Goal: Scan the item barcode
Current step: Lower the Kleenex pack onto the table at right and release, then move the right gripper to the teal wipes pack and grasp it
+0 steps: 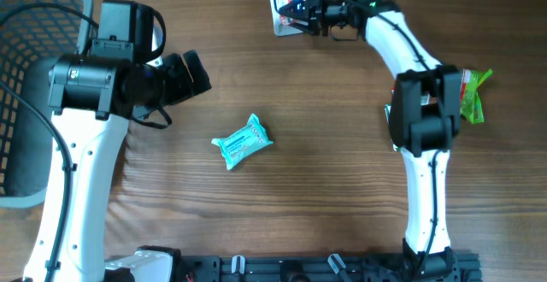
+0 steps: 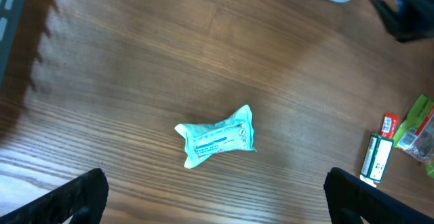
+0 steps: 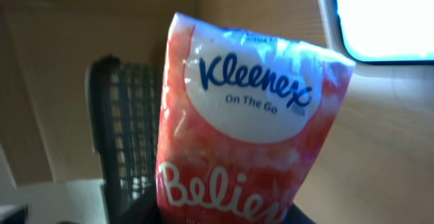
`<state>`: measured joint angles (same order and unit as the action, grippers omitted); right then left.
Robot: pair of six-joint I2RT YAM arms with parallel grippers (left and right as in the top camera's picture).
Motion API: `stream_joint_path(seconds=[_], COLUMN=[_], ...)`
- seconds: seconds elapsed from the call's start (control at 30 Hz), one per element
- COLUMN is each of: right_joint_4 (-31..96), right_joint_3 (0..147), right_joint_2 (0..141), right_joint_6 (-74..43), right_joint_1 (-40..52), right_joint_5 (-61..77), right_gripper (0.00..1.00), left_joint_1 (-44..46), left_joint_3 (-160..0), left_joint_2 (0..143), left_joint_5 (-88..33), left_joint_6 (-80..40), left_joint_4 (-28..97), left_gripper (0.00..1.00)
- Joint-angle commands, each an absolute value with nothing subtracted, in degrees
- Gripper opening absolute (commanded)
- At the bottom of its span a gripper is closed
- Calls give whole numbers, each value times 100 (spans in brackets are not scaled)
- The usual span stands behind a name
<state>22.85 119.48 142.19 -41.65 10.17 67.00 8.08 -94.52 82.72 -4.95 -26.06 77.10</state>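
Right gripper (image 1: 301,13) clamps the tissue pack (image 3: 244,115) by one end, long axis along its fingers; left gripper (image 2: 217,203) wide open, empty.

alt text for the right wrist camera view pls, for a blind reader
A red and white Kleenex On The Go tissue pack fills the frame, upright, pinched at its bottom edge by the right gripper. Behind it, blurred, are a grey mesh basket on the left, the wooden table and a bright white panel at top right.
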Motion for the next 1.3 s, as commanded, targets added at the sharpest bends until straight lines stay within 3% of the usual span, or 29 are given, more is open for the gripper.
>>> stream_joint_path(seconds=[0.0,0.1,0.17,0.3,0.4,0.63,0.8,0.87,0.9,0.93,1.0,1.27], right_joint_4=[3887,5638,7006,8672,9216,8444,7424,6963,6702,6628,6517,5776], right_joint_3=[12070,12070,12068,12046,11747,10121,8770,8388,8206,8147,8130,8138], right_joint_2=[12534,11596,11118,10940,10940,10954,10954,10954,10954,10954,10954,10949], right_joint_6=[-2364,-1151,-718,-873,-1776,-2202,-2204,-2202,-2198,-2178,-1841,-274], right_joint_1=[978,864,803,801,799,781,777,773,773,775,775,1041], right_joint_5=[6106,4748,2893,495,-1090,-1826,-2665,-2716,-2696,-2672,-2134,3369], right_gripper=[37,40,41,43,44,48,65,73,89,96,98,98], left_joint_1=[775,775,775,775,775,775,775,775,775,775,775,775], left_joint_3=[-9489,-9489,-9489,-9489,-9489,-9489,-9489,-9489,-9489,-9489,-9489,-9489], left_joint_2=[8267,8267,8267,8267,8267,8267,8267,8267,8267,8267,8267,8267], left_joint_5=[-460,-462,-460,-460,-460,-460,-462,-462,-460,-462,-460,-460], left_joint_6=[-2611,-2611,-2611,-2611,-2611,-2611,-2611,-2611,-2611,-2611,-2611,-2611], left_joint_4=[7714,7714,7714,7714,7714,7714,7714,7714,7714,7714,7714,7714], left_gripper=[100,100,100,100,100,100,100,100,100,100,100,100])
